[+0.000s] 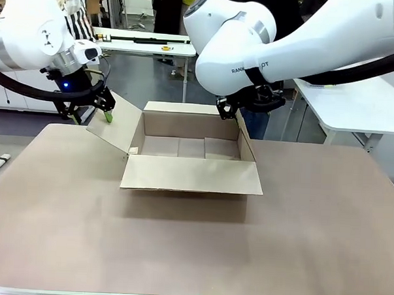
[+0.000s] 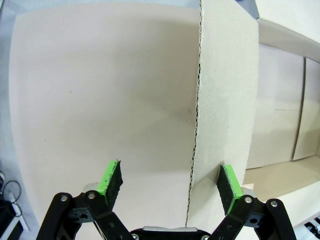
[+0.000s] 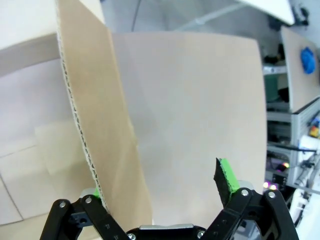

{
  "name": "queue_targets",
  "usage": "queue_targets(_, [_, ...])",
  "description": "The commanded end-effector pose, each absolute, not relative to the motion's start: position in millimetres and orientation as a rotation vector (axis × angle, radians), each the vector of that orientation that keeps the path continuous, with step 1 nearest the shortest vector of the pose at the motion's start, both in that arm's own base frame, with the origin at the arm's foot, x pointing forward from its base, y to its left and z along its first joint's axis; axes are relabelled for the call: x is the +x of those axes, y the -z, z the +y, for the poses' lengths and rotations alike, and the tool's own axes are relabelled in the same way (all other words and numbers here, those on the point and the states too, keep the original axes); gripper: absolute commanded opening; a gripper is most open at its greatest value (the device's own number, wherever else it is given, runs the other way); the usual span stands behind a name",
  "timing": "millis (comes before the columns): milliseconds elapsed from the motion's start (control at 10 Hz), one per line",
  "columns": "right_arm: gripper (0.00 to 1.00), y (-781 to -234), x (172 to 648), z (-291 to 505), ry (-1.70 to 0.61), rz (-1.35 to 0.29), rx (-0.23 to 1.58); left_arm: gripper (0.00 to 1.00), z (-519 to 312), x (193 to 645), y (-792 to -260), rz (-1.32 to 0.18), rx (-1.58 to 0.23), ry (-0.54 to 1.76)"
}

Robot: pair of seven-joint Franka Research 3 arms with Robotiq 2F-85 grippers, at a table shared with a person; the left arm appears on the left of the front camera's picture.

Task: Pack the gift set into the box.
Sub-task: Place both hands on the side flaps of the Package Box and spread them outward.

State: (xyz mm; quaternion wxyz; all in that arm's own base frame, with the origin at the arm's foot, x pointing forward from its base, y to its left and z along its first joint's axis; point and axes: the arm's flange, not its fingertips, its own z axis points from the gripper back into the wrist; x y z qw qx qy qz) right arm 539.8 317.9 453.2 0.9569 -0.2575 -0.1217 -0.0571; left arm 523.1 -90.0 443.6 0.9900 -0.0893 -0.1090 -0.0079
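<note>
Centrally on the counter (image 1: 310, 244) sits the box (image 1: 185, 126), mouth up and all its flaps but the right one turned out. The near flap (image 1: 192, 175) lies folded down toward the robot, and the floor inside is bare cardboard, so by my reading the gift set has yet to go in.

The left flap (image 1: 116, 127) leans outward with the left hand (image 2: 170, 170) spread around its free edge. In the left wrist view the corrugated edge runs up between the two green pads, closer to one of them. I cannot tell whether that pad touches the board.

The right flap (image 1: 245, 140) stands steeper. The right hand (image 3: 160, 180) is also spread, with the flap lying close against one finger and half hiding it, while the other pad stands well clear.

The step in hand looks like holding the side flaps back so the mouth is free. To do it well, each hand should bear on its flap close to the free edge and push outward about the fold line, never along it. Both should work evenly, since one-sided force would probably slide or twist the light carton. Pressure should be mild, because corrugated board creases easily. Wrists should sit outside the opening.
</note>
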Motion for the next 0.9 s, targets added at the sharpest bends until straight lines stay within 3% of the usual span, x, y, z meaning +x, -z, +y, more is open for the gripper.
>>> queue_targets(0, [1.0,-467.1,536.9,268.4,0.125,-0.189,-0.373,1.0,-90.3,522.1,-445.1,-0.214,-0.162,0.004])
queue_targets(400, [1.0,-466.5,552.8,179.4,0.058,-0.092,0.036,1.0,-90.3,522.1,-445.1,-0.214,-0.162,0.004])
queue_targets(800, [1.0,-431.5,561.0,111.8,0.13,-0.027,0.236,1.0,-90.3,522.1,-445.1,-0.214,-0.162,0.004])
